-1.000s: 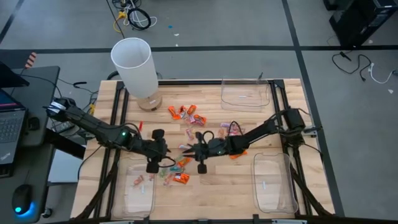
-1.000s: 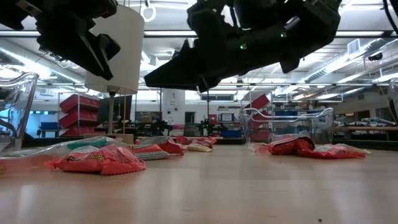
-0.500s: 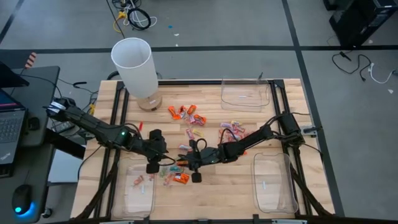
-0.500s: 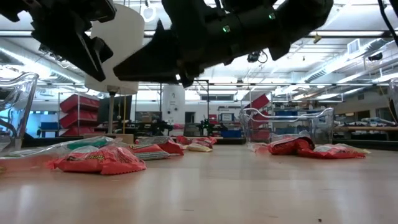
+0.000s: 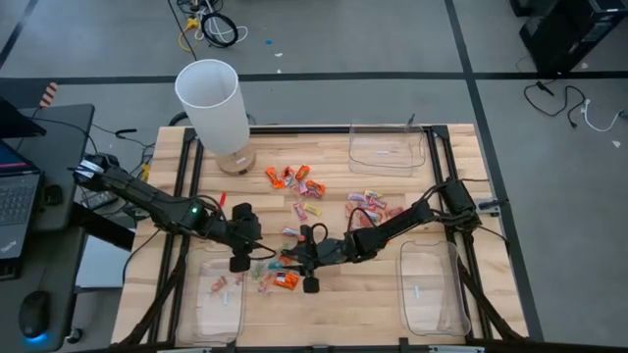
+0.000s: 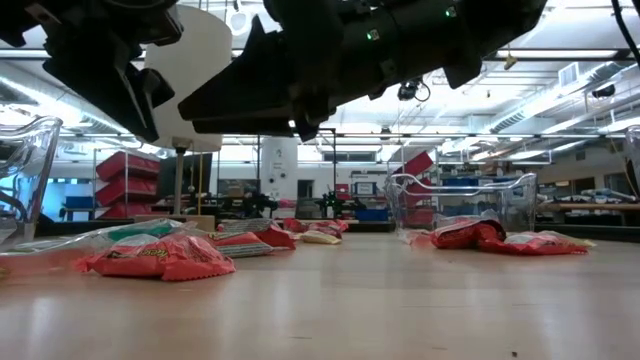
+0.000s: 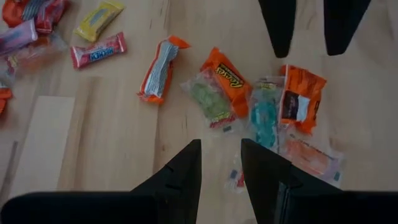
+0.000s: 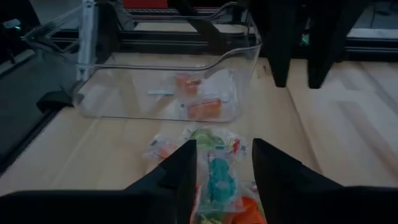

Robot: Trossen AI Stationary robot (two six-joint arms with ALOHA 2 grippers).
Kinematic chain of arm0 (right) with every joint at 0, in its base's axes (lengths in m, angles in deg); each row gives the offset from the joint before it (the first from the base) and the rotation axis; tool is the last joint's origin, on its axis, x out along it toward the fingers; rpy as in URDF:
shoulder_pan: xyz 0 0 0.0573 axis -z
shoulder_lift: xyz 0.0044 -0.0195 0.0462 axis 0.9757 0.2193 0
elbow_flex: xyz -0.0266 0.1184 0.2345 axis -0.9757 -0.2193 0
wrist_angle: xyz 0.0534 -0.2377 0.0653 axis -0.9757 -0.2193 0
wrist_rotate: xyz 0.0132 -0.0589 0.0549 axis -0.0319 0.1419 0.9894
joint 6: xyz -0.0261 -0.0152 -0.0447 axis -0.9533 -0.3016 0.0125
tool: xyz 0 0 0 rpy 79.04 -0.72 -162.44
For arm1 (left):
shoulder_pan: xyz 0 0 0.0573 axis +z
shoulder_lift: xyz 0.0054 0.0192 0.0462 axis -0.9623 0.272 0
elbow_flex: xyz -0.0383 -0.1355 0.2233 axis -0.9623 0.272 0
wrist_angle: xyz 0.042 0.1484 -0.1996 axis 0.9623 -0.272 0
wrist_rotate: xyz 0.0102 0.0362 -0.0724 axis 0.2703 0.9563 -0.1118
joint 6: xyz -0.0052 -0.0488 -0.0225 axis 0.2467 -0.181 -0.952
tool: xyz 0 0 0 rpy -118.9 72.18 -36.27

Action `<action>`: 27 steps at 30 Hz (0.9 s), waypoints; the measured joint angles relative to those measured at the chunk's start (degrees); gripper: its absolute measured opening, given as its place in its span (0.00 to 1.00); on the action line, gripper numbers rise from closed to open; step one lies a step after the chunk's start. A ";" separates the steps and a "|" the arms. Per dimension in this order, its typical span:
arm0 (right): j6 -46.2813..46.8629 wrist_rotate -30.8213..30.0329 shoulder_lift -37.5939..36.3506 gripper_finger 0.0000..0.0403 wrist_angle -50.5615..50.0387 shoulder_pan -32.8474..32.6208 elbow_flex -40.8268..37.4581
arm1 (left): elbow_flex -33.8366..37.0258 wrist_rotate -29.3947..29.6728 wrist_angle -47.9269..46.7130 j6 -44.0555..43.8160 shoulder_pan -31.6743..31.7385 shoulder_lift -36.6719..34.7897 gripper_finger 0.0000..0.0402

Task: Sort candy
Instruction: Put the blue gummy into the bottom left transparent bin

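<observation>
Lying all over the middle of the wooden table [image 5: 373, 294]: candy [image 7: 227, 78] in small crinkly wrappers, shiny orange, pink and yellow, and see-through green and blue. Hanging just over the near bunch with fingers spread and empty: right gripper [image 8: 221, 171]. Hovering close by, fingers a little apart and holding nothing: left gripper [image 7: 221, 163]. Resting in the clear tray [image 8: 112, 102]: two orange pieces.
</observation>
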 joint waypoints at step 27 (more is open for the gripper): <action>-5.61 -1.92 0.07 0.45 0.20 0.01 -0.07 | 0.00 10.85 5.35 0.38 0.00 0.09 0.29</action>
